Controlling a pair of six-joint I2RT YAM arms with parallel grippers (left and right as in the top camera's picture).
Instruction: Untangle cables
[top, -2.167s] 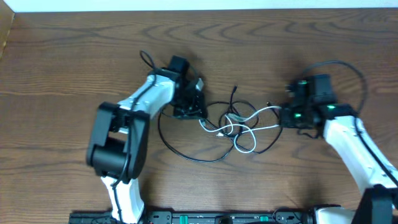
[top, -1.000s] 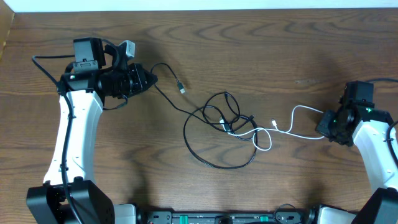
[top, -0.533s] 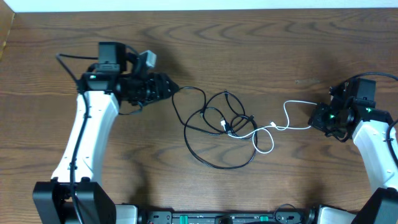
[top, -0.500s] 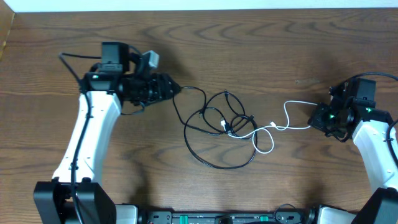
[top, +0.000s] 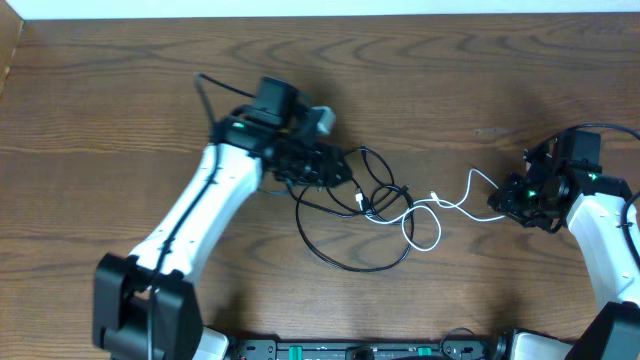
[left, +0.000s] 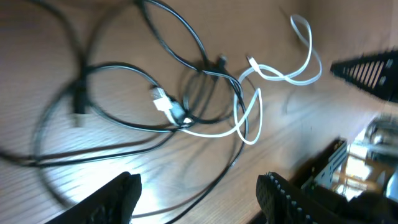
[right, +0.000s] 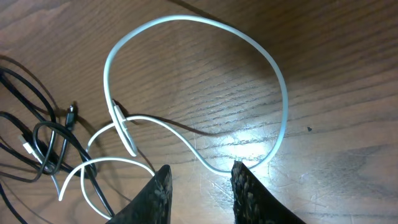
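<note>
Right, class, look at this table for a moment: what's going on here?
Two robot arms are working on a black cable and a white cable, which lie crossed in a loose knot on the table. The left gripper hovers over the tangle with its fingers open, holding nothing. The right gripper is at the white cable's outer loop, fingers apart, with the cord lying at their tips rather than clamped. The cables are not yet separated.

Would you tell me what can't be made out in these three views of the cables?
Overhead: which cord lies on top where black cable and white cable cross, too small.
Left wrist: black cable's left stretch, motion-blurred and cut by the edge.
Right wrist: whether white cable touches right gripper, hidden by a fingertip.
</note>
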